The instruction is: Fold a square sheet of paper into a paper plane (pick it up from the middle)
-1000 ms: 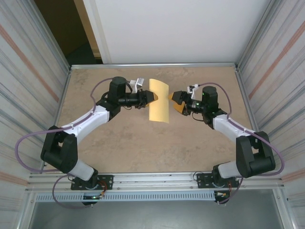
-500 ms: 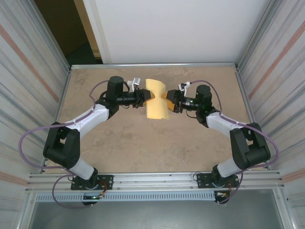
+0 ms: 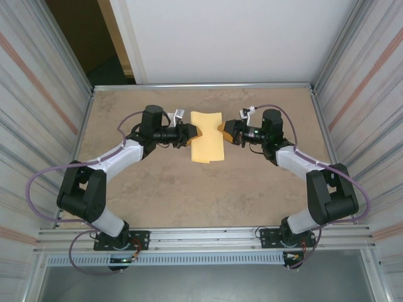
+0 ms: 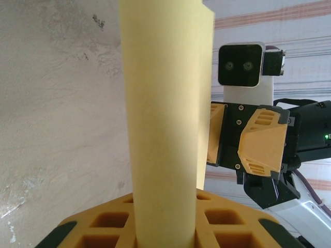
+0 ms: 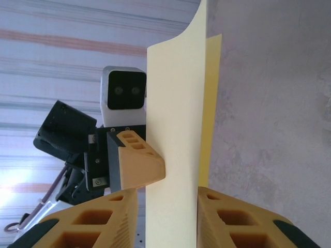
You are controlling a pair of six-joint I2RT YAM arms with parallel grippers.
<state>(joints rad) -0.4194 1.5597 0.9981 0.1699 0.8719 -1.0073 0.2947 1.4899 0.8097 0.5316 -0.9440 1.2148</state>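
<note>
Square sheet of paper [image 3: 206, 145], thin, plain and pale yellow, is over the far middle of the beige stone-patterned worktop [image 3: 189, 195], bent so that two layers show in both wrist views. The black left end effector [image 3: 192, 133] with orange fingers is clamped on its left edge; the sheet comes straight out from between those fingers. The right end effector [image 3: 221, 131] is at the right edge, one orange finger on each side of the sheet and very near it. I cannot tell whether it already presses the sheet.
</note>
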